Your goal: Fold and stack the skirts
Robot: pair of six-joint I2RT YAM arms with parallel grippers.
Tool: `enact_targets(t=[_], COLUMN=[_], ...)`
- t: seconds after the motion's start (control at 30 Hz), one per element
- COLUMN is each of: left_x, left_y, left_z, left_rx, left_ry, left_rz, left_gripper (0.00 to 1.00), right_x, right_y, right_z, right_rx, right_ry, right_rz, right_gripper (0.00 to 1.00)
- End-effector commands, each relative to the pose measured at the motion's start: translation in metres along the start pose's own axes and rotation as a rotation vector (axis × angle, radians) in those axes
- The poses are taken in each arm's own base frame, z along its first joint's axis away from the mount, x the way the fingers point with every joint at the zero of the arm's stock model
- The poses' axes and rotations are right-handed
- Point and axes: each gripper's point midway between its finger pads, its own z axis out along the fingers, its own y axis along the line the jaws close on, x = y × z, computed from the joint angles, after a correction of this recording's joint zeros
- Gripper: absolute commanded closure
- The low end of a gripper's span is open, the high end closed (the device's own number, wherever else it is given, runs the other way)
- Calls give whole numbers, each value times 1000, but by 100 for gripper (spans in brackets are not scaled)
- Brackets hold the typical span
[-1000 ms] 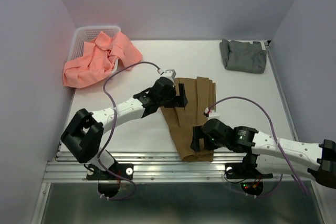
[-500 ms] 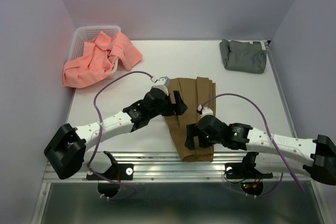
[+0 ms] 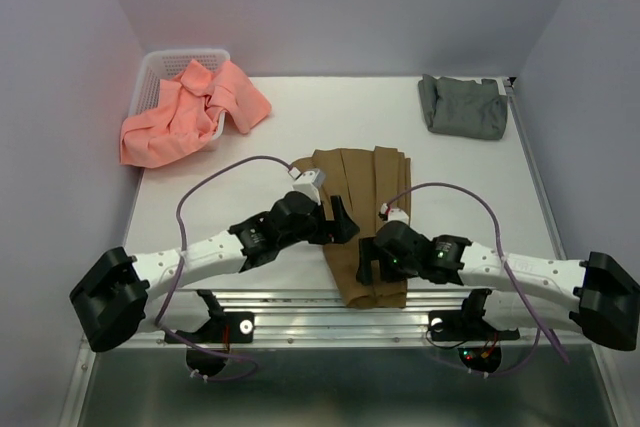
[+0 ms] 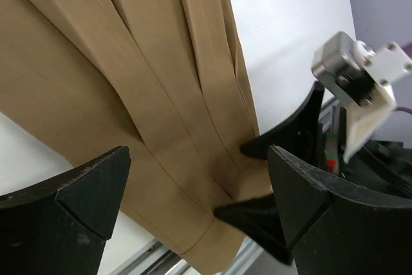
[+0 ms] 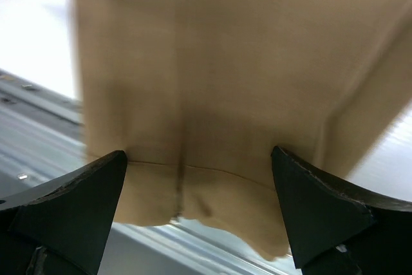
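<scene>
Motion — left claw (image 3: 343,219) nearer right claw (image 3: 366,265) | tan skirt (image 3: 368,172) unmoved

Left arm (image 3: 190,257) is seen stretched low from its base toward the centre. The left gripper (image 3: 341,220) is pointed rightward, jaws spread wide. Right arm (image 3: 520,272) is laid low and extended leftward. The right gripper (image 3: 366,265) is tipped downward, jaws likewise held wide apart. Both grippers are placed near each other; contact cannot be judged.
</scene>
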Motion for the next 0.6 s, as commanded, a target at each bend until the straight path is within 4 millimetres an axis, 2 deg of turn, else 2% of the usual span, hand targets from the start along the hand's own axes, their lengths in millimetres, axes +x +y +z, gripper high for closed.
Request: enact_targets(t=[0.0,0.1,0.17,0.27,0.43,0.47,0.57], left_x=[5,10,17,21,18,19,20], left_y=[-20,-18,-9,5,30,42,60], left_z=[5,15,26,40,61,68,82], left_rx=[76,59,29,-27,-120,-155,-205], left_ry=[-16,4,19,22,25,26,44], left_rz=[7,14,14,24,25,16,-4], left_gripper=[1,1,1,1,1,1,1], right_x=[19,28,32,31,14,9,-7], right_y=[-27,-44,-57,-60,-64,-68,-73], right_z=[5,11,15,21,33,36,49], right_rx=[46,94,139,154,189,202,203], right_ry=[20,24,23,28,28,24,10], right_rz=[60,68,66,52,55,67,116], right_gripper=[0,0,0,0,0,0,0])
